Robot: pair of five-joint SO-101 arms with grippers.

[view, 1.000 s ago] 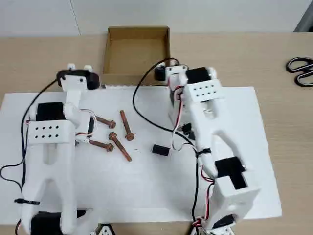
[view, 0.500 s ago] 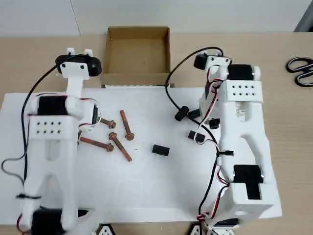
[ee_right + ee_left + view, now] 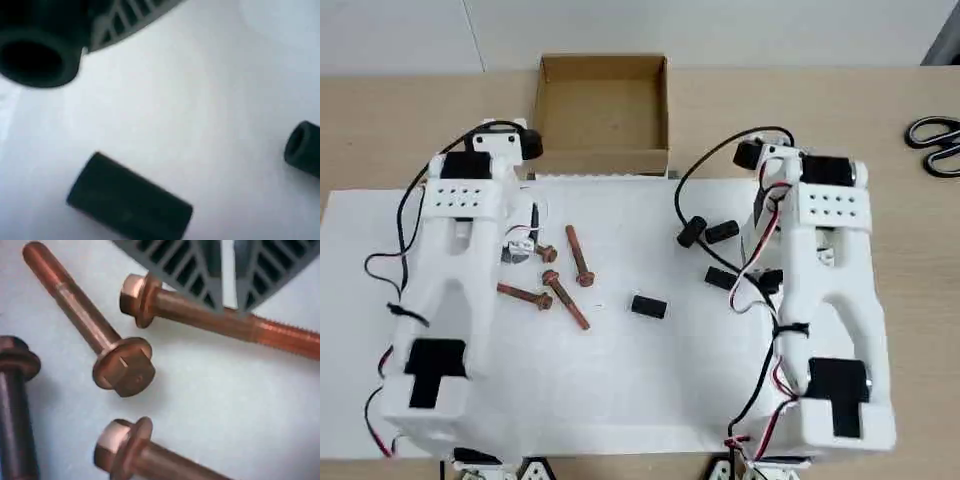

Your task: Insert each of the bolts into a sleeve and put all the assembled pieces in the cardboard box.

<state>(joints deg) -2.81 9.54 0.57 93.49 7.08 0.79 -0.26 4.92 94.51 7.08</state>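
Left tool [image 3: 230,306], jaws barely parted and empty, hovers over bolts [image 3: 122,367], with sleeves [image 3: 648,306] and scissors [image 3: 932,140] well apart.

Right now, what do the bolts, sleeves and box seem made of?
The bolts look metal, copper-toned and shiny, with hex flange heads and threads. The sleeves are matte black, plastic or rubber; I cannot tell which. The cardboard box is plain matte brown card.

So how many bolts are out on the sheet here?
4, all on the white sheet: one bolt at the left gripper, a second right of it, a third slanted below, a fourth left of that. More could hide beneath the left arm.
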